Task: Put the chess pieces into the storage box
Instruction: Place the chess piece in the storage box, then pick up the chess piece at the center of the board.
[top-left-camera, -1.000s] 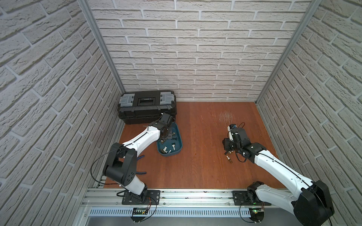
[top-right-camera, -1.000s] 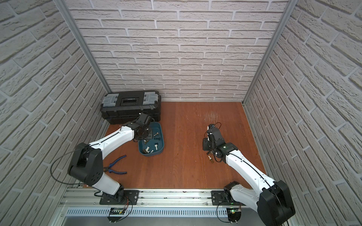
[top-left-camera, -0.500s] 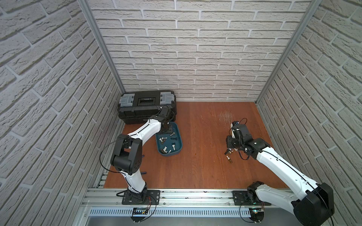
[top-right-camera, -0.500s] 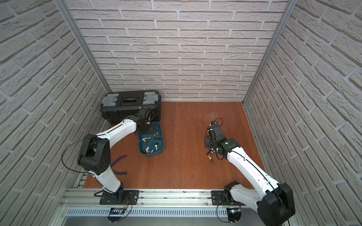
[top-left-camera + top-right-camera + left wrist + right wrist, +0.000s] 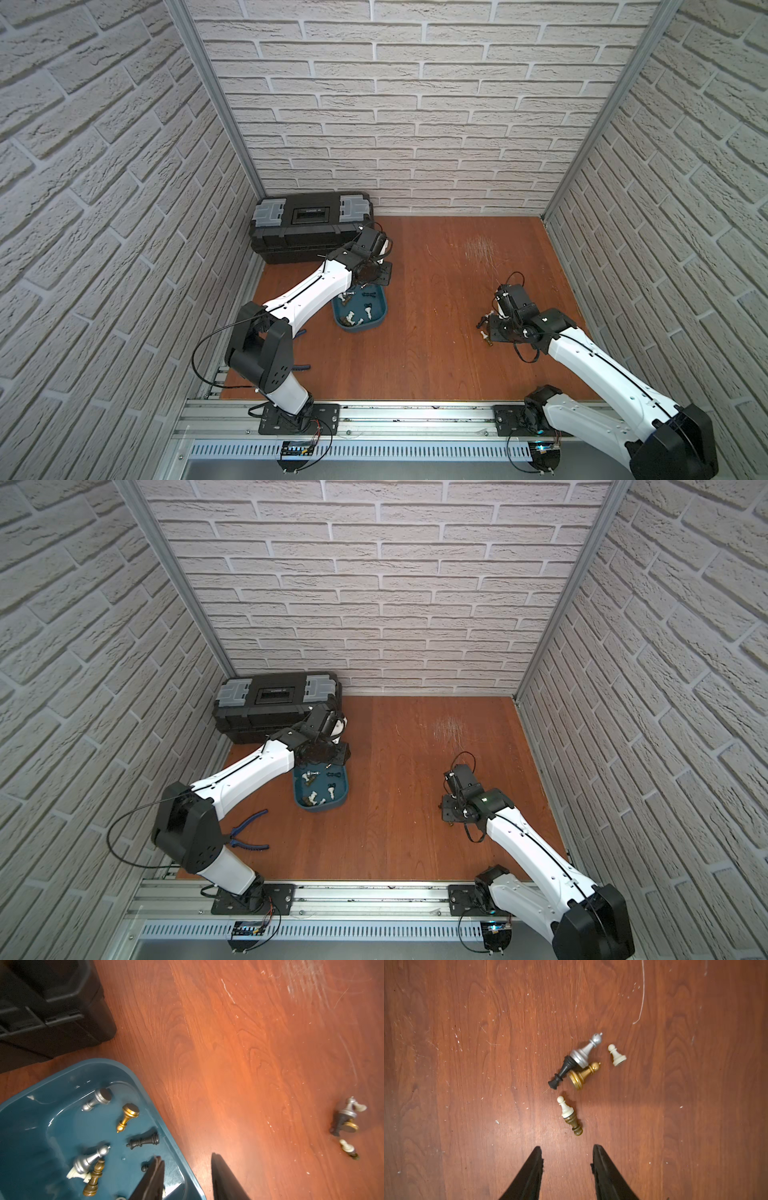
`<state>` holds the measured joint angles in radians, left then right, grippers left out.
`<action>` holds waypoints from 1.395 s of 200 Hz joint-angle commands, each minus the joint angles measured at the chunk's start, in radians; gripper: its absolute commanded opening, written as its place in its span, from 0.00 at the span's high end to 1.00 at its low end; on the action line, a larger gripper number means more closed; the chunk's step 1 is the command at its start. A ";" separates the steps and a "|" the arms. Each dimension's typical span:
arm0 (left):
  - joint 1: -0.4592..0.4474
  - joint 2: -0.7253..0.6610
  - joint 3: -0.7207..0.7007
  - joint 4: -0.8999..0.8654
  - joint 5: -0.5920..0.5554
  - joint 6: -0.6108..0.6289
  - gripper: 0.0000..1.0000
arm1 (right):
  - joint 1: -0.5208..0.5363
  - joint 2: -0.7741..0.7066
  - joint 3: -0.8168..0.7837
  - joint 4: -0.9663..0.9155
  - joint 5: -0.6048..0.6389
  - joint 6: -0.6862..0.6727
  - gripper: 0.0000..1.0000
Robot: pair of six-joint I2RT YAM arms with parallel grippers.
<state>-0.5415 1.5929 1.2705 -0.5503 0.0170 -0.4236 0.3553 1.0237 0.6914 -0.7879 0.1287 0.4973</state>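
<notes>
Left gripper (image 5: 186,1156) over the edge of the blue storage box (image 5: 31,1126), jaws apart, holding nothing. In the box, chess pieces (image 5: 143,1141) lying down: silver, gold, black, brown, white. Right gripper (image 5: 566,1146) above the wooden table (image 5: 467,1064), jaws apart too, empty. Just ahead of it, six more pieces (image 5: 579,1054) on the table, well apart from the box. Black toolbox (image 5: 309,226) near the box's far end.
</notes>
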 commanded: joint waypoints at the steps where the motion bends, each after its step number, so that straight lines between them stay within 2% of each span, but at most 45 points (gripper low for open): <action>1: 0.001 -0.040 -0.044 0.016 0.012 -0.031 0.58 | -0.006 0.046 -0.025 0.068 -0.037 0.027 0.56; 66: -0.013 -0.130 -0.144 0.010 0.002 -0.083 0.57 | -0.013 0.174 -0.068 0.172 -0.011 0.012 0.61; 144: -0.059 -0.140 -0.151 0.001 -0.016 -0.107 0.57 | -0.021 0.299 -0.046 0.184 -0.051 0.019 0.63; 206: -0.080 -0.162 -0.166 0.000 -0.032 -0.125 0.57 | -0.021 0.345 -0.069 0.206 -0.130 0.045 0.73; 248: -0.098 -0.157 -0.163 0.006 -0.031 -0.147 0.58 | -0.019 0.275 -0.104 0.198 -0.146 0.059 0.81; 279: -0.138 -0.111 -0.131 0.019 -0.032 -0.178 0.57 | -0.020 0.227 -0.115 0.214 -0.211 0.044 0.94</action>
<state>-0.6468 1.4525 1.1191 -0.5537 -0.0071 -0.5713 0.3355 1.2881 0.5945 -0.5930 -0.0067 0.5430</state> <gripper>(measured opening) 0.425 0.202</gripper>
